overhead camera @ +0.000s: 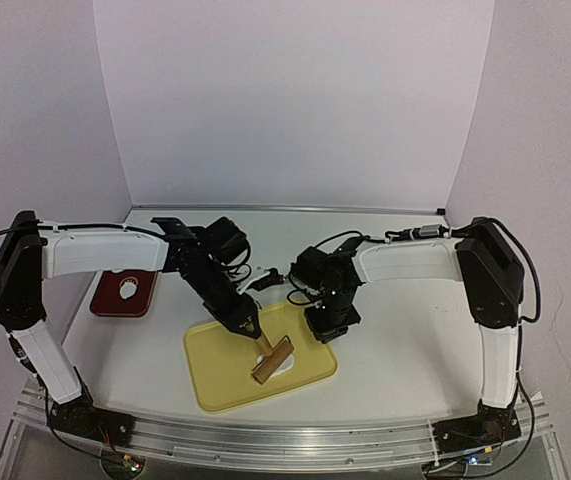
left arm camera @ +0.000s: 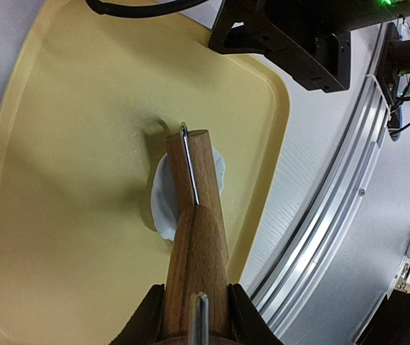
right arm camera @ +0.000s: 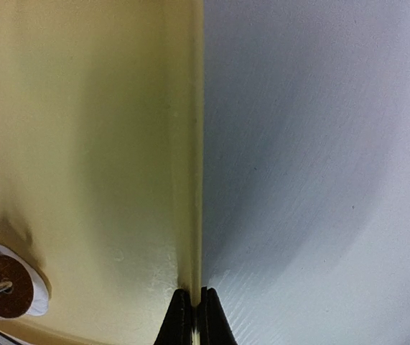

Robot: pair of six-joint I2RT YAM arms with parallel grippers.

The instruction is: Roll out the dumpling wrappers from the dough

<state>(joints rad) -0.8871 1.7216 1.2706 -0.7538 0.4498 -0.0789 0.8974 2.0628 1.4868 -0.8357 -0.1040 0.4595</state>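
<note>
1. One dumpling wrapper (overhead camera: 287, 367) shows from the top camera, just a small white patch peeking out beside the wooden rolling pin (overhead camera: 273, 361) on the yellow tray (overhead camera: 220, 375). The left arm reaches in low from the left, bent down over the tray, and the left gripper (overhead camera: 257, 337) has the pin. The right arm folds in from the other side, with the right gripper (overhead camera: 326, 326) down at the tray's far right edge. A dark red plate (overhead camera: 105, 300) with a white lump sits well off to the left.
2. Left wrist cam: the wrapper (left arm camera: 161, 205) looks thin, flat and roundish with slightly uneven edges, pale against the yellow tray (left arm camera: 68, 180). The rolling pin (left arm camera: 199, 237) lies right on top of it, covering its middle. The left gripper (left arm camera: 197, 323) has its jaws clamped on the pin's sides.
3. Right wrist cam: the right gripper (right arm camera: 191, 316) has its jaws pressed together, pinching the tray's (right arm camera: 82, 108) raised rim, with white table (right arm camera: 319, 144) beyond. In the bottom left corner, the pin's round end (right arm camera: 4, 286) sits on the white wrapper (right arm camera: 41, 300).
</note>
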